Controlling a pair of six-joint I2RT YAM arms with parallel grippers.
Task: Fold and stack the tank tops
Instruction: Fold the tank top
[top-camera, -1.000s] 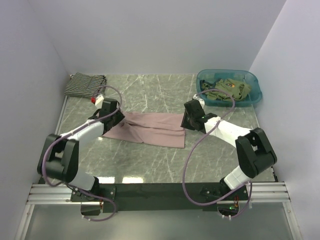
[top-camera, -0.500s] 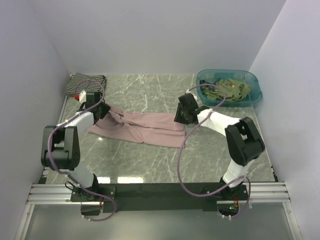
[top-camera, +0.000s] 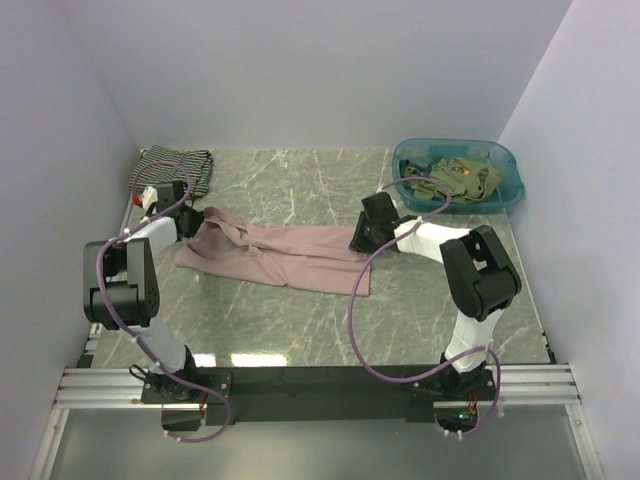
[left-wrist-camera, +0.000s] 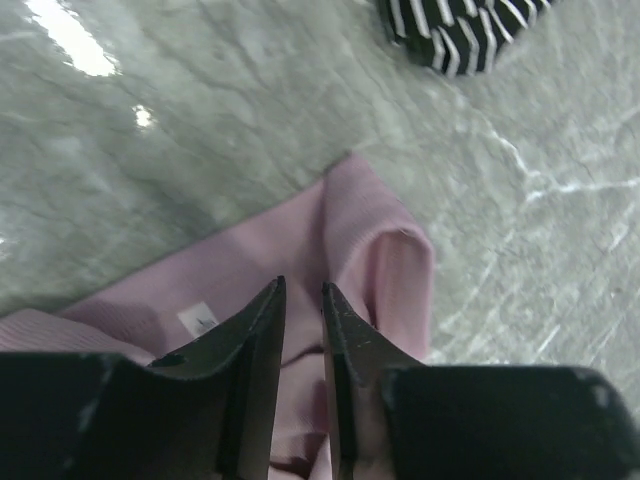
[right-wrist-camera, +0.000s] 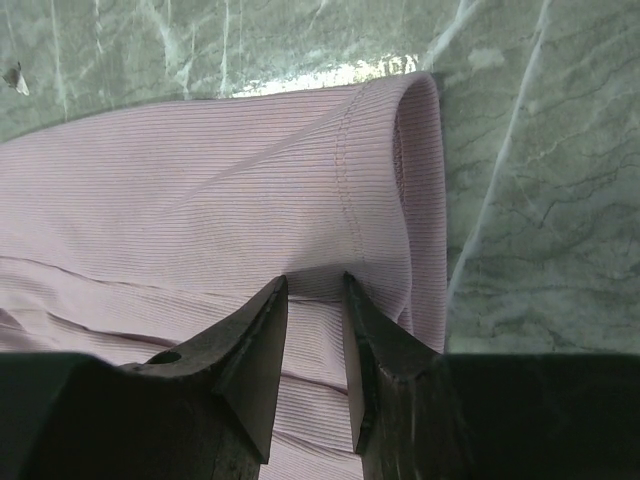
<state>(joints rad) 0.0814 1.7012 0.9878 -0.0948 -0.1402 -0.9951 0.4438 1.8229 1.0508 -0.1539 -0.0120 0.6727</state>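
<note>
The pink tank top (top-camera: 290, 255) lies stretched out flat across the middle of the table. At its left end, my left gripper (top-camera: 190, 222) is low over it. The left wrist view has the narrow jaws (left-wrist-camera: 303, 288) slightly open over a bunched fold of pink cloth (left-wrist-camera: 360, 220). My right gripper (top-camera: 362, 238) sits at the right end, by the hem. There its jaws (right-wrist-camera: 315, 282) are part open over a ridge of ribbed pink cloth (right-wrist-camera: 200, 170). A striped tank top (top-camera: 170, 165) lies folded at the back left corner (left-wrist-camera: 460, 30). Olive tank tops (top-camera: 462, 177) lie in a heap in the basin.
A teal plastic basin (top-camera: 517, 190) stands at the back right. White walls close in the table on the left, back and right. Purple cables loop from both arms over the near part of the marble table (top-camera: 300, 320).
Both grippers have moved apart, the left one to the left and back, the right one slightly to the left. The pink tank top's left end has been drawn out leftward. The left jaws have narrowed.
</note>
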